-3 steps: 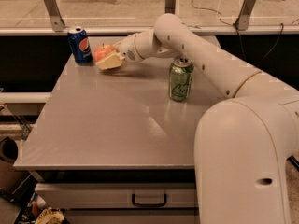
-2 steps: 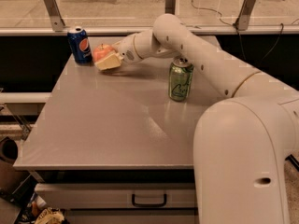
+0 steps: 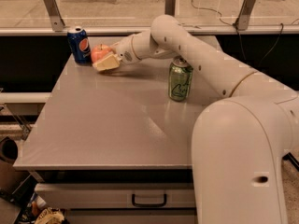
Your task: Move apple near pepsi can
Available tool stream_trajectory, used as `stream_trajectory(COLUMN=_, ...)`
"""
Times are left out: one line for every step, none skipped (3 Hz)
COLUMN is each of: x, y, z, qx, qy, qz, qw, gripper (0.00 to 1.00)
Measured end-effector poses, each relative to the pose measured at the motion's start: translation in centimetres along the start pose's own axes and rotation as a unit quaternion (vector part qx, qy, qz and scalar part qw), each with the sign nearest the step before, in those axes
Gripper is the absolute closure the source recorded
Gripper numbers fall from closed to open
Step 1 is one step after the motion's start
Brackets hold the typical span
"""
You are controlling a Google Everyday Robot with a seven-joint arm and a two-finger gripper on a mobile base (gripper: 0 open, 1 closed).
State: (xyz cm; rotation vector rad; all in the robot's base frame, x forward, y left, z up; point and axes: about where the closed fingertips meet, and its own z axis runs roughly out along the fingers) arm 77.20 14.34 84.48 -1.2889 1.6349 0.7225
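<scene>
Pinkish-red, the apple (image 3: 99, 52) sits just to the right of the pepsi can (image 3: 78, 44), low at the grey surface (image 3: 117, 125). It is no longer held by the gripper (image 3: 104, 59), whose jaws are opening around the fruit, the near one across its front. With so little room beside the can, a further nudge leftward or a jaw swinging wide on release could topple it; the green can (image 3: 180, 80), well to the right of the pepsi can, looks safe.

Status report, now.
Gripper at table's far corner, opening around apple. Apple beside pepsi can. Green can apart, not in the way.
</scene>
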Motion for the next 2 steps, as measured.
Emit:
stream_trajectory(x=0.01, y=0.15, z=0.27, qx=-0.002, qy=0.0, qz=0.0, qw=1.0, gripper=0.0)
stream_trajectory(x=0.02, y=0.16, z=0.29, qx=-0.002, qy=0.0, qz=0.0, qw=1.0, gripper=0.0)
